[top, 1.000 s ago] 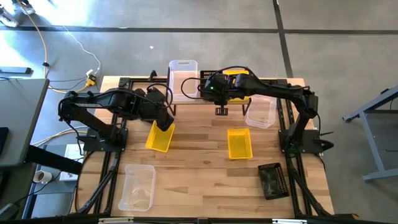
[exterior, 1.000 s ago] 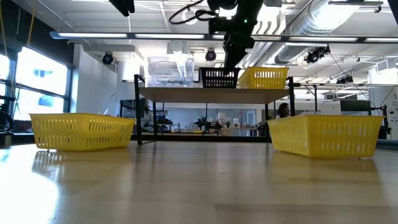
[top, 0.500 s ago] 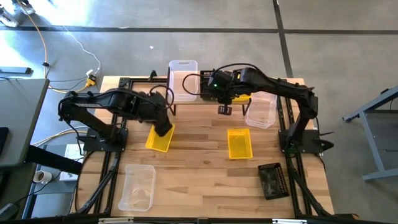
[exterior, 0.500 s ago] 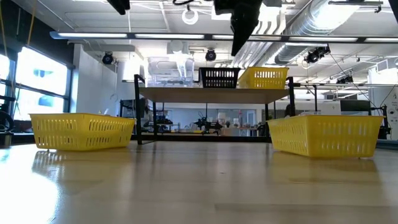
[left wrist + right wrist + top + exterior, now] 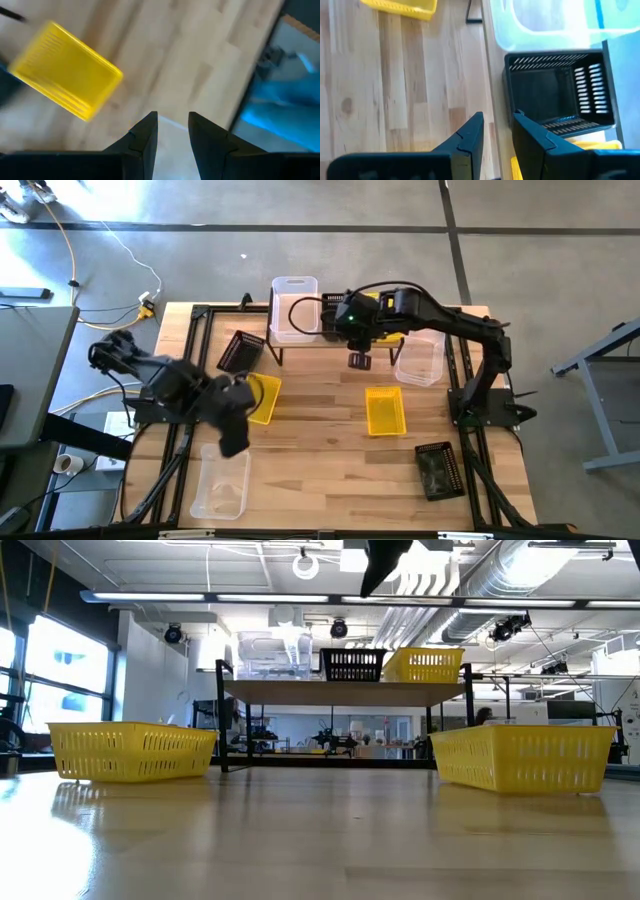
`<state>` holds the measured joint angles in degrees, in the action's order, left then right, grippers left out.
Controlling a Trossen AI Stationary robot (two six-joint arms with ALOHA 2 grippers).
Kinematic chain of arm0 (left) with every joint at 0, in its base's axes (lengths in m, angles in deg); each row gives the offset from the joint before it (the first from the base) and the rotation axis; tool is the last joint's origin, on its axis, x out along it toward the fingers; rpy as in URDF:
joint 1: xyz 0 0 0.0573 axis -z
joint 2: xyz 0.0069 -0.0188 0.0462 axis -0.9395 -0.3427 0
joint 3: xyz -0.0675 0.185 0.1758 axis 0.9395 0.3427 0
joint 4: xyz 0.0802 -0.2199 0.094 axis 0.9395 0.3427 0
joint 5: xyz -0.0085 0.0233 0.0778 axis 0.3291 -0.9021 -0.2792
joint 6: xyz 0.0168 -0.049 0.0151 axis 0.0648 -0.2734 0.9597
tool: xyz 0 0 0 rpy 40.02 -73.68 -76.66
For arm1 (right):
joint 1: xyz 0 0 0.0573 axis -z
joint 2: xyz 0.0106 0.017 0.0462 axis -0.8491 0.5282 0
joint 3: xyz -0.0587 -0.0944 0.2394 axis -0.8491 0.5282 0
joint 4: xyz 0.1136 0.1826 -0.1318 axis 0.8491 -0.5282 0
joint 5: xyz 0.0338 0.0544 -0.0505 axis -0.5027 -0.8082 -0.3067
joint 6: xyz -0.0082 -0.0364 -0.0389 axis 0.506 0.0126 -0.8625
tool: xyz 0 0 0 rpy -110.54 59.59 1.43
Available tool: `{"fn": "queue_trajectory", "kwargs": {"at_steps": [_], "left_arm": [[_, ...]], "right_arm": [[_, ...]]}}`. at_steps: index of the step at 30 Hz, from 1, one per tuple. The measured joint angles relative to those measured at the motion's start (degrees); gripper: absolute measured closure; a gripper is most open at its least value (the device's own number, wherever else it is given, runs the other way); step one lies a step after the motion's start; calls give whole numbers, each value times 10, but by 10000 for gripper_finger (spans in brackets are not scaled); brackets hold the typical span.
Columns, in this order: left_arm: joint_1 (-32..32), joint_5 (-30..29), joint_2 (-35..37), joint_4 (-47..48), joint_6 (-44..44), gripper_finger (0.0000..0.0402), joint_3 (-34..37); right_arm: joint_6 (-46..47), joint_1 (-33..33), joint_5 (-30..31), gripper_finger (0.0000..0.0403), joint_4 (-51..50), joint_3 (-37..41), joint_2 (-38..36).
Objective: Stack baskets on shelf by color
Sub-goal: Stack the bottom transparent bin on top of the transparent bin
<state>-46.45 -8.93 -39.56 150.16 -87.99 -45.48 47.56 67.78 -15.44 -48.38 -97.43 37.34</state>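
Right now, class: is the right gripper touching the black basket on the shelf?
Apart. In the right wrist view the right gripper is empty, its fingers clear of the black basket. The low view shows it raised above the shelf.

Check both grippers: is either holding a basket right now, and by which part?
Nothing is held. The left gripper hangs empty above the table near the yellow plastic basket; the right gripper is empty above the black mesh basket on the shelf.

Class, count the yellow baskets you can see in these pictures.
3. One on the shelf at its right end, one on the table's left, one at its middle. More may be hidden.
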Motion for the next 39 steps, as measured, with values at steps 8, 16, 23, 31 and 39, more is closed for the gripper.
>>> {"fn": "queue_trajectory", "kwargs": {"at_steps": [8, 16, 23, 31, 39], "left_arm": [[123, 21, 0, -5, -102, 295, 0], [213, 19, -26, -15, -145, 232, 0], [277, 19, -87, -45, -127, 218, 0], [332, 20, -169, -106, -105, 230, 0], [348, 28, -234, -129, -91, 231, 0]], "right_arm": [[45, -11, 3, 316, 0, -65, 0], [122, -23, 1, 316, 0, -99, 0], [185, -38, -21, 316, 0, -98, 0], [209, -64, -21, 316, 0, -97, 0], [240, -96, -21, 316, 0, -96, 0]]}}
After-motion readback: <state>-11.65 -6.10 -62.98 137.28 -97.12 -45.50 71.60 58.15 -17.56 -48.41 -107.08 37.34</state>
